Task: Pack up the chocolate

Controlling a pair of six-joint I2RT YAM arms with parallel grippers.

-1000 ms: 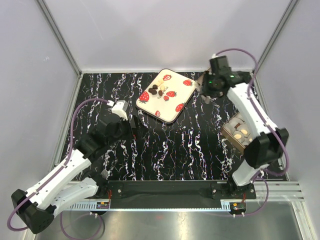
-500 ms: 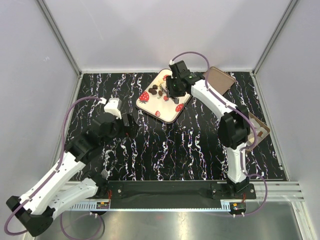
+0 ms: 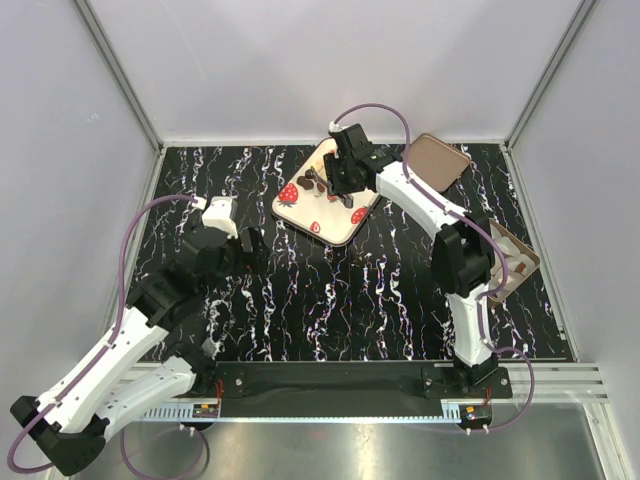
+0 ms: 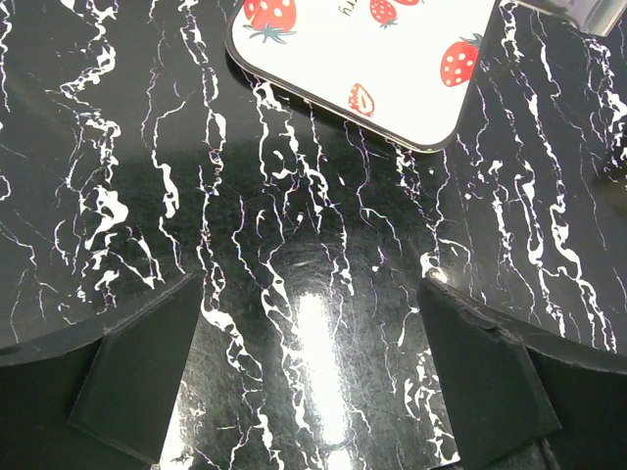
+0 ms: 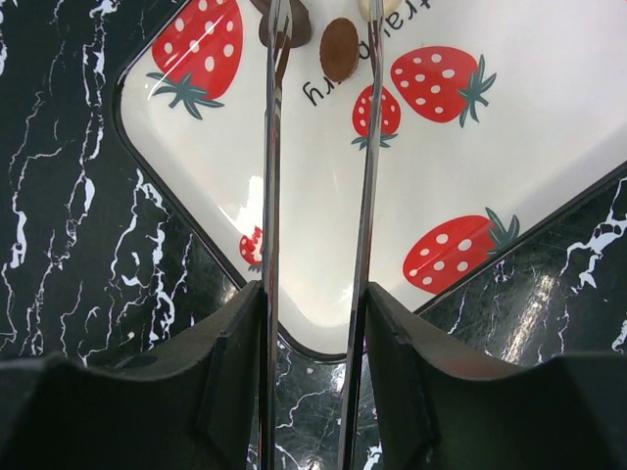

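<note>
- Cream tray [image 3: 305, 208] with printed strawberries sat at the far middle of the black marbled desk [image 3: 340, 310] in the top view. The chocolate [image 3: 313, 181] lay in a small cluster on the tray's far half, and the right gripper [image 3: 335, 183] hung just over it. The left gripper [image 3: 250, 243] hovered above bare desk towards the left edge, near the tray's near-left side. A brown lid [image 3: 438, 160] lay by the far right corner. A brown-rimmed box [image 3: 520, 262] near the right edge was partly hidden behind the right arm, but some pieces showed in it.
- From the left wrist, the left gripper [image 4: 309, 294] was spread wide and held nothing, with only desk below and the tray's corner [image 4: 392, 88] ahead.
- From the right wrist, the right gripper [image 5: 325, 24] had its thin metal blades a little apart. They straddled one tan-brown candy [image 5: 339, 49] without pinching it. A dark piece [image 5: 299, 27] and a cream one [image 5: 389, 4] lay just beside.
- Judged from this, packing was unfinished. Several candies lay on the tray, and the next pick looked lined up but not closed. How many were already boxed could not be told.
</note>
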